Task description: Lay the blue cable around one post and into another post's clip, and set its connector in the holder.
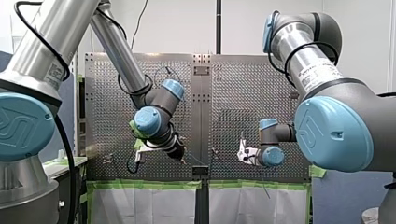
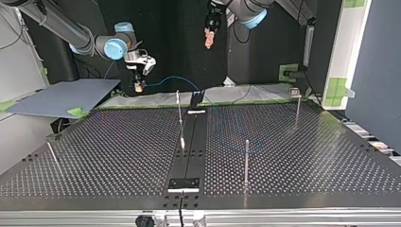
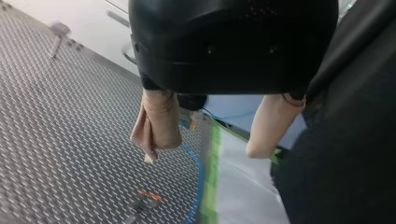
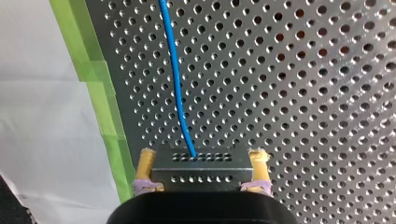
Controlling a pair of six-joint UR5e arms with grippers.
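My right claw (image 2: 138, 86), upper left in the top view, clamps the connector (image 4: 201, 172); the blue cable (image 4: 175, 70) leaves it over the worktop (image 4: 303, 93). My left claw (image 3: 201, 154) stands wide.

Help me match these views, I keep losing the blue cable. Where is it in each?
Front: cannot make it out.
Top: cable arcs from my right gripper, at upper left.
Left wrist: cable beside the green tape.
Right wrist: cable runs ahead from the connector.
Shared landmark: that green tape.

R end effector (image 2: 138, 86) — holds blue cable (image 2: 166, 80) end.
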